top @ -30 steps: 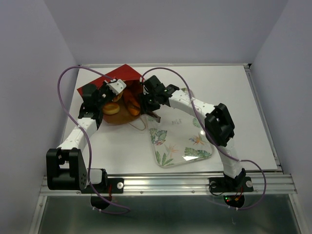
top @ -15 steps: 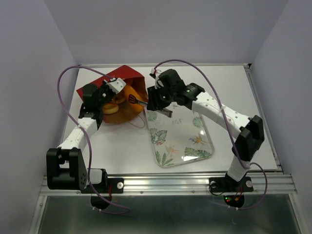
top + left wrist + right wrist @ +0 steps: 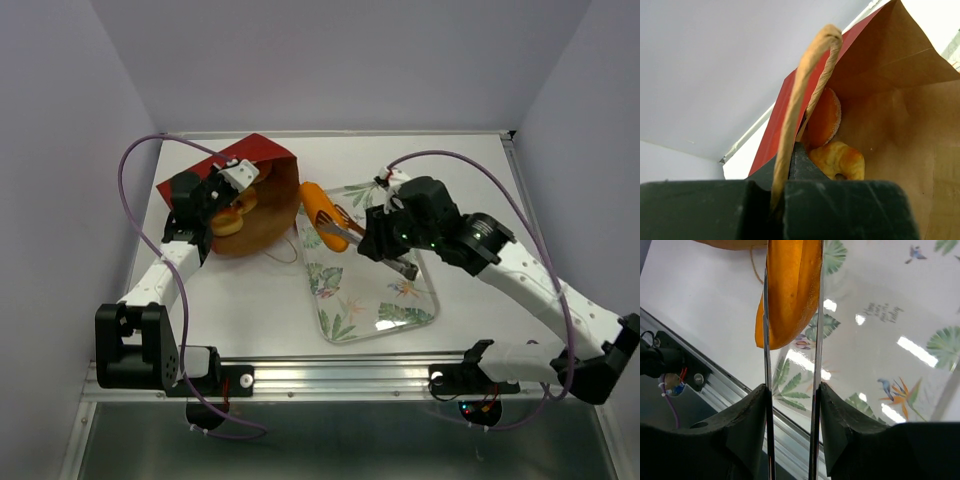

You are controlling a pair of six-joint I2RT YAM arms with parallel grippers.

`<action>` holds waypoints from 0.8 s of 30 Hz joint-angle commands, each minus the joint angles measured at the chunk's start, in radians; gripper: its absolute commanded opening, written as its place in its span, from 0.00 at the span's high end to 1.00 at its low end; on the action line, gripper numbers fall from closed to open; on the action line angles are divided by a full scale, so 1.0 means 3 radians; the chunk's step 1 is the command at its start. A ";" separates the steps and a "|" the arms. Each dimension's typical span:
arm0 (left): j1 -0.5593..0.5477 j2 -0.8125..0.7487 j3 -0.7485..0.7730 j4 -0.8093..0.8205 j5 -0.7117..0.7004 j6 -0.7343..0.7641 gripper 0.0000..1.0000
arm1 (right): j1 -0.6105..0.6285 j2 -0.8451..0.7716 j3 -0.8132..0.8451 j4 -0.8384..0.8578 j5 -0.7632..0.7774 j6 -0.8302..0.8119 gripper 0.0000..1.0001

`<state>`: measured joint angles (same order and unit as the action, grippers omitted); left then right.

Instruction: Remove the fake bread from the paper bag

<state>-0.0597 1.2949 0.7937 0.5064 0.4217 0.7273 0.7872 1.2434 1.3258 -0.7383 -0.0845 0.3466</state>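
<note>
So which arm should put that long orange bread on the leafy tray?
Right: the right gripper holds the long loaf by the tray; the left gripper holds the paper bag by its handle.

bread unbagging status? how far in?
Done: nothing yet; no bread lies on the leaf tray. In hand: the right tool grips the long loaf, out of the paper bag, above the tray. The left tool pinches the twine handle. Left: a round bun and two other pastries inside.
</note>
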 commanded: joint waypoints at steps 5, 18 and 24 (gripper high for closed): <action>-0.0046 0.0045 0.0167 0.0260 0.0000 -0.0026 1.00 | -0.0036 -0.0673 -0.0277 -0.0331 0.1405 0.0420 0.81; -0.0082 0.0035 0.0146 0.0255 -0.0051 -0.0001 1.00 | -0.1284 0.0313 -0.0600 0.0538 0.0527 -0.0163 0.76; -0.0087 0.0035 0.0136 0.0255 -0.0010 0.0010 1.00 | -0.1284 0.0422 -0.0758 0.0692 0.0558 -0.0184 0.73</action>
<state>-0.0788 1.3163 0.8013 0.5121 0.4088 0.7269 0.3939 1.4052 1.1141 -0.6376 0.1108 0.3195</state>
